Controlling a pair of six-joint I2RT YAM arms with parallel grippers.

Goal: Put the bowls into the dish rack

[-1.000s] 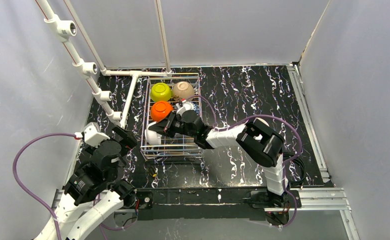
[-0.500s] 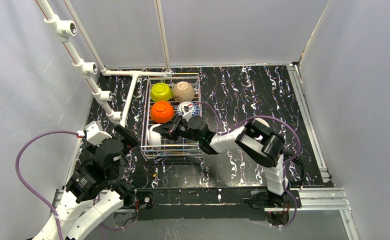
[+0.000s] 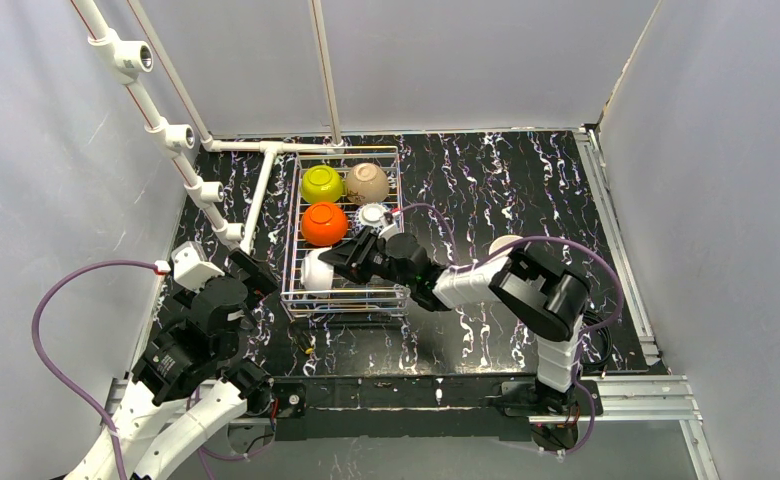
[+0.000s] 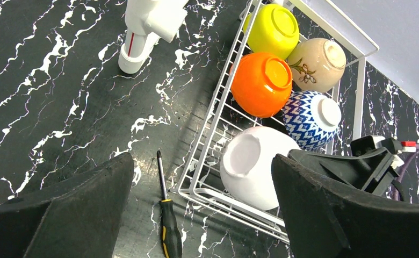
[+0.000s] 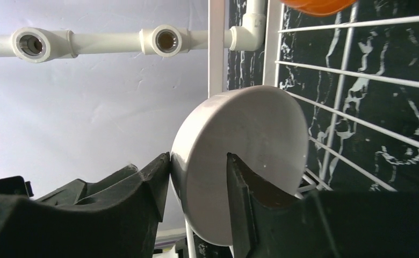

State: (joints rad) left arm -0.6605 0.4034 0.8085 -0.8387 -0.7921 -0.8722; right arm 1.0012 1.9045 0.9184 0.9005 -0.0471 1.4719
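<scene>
Fingers (image 5: 143, 207) of right gripper (image 5: 198, 164) straddle glossy white bowl (image 5: 261, 140) in wire rack (image 4: 210, 124); grip unclear. Left gripper (image 4: 202, 161) wide, empty.

The right arm (image 3: 466, 282) hides most of one beige bowl (image 3: 503, 243) and part of the patterned bowl (image 3: 374, 214); its wrist view crops the orange bowl (image 5: 317, 4).

A screwdriver (image 4: 165, 207) lies on the marbled table (image 4: 62, 107).
</scene>
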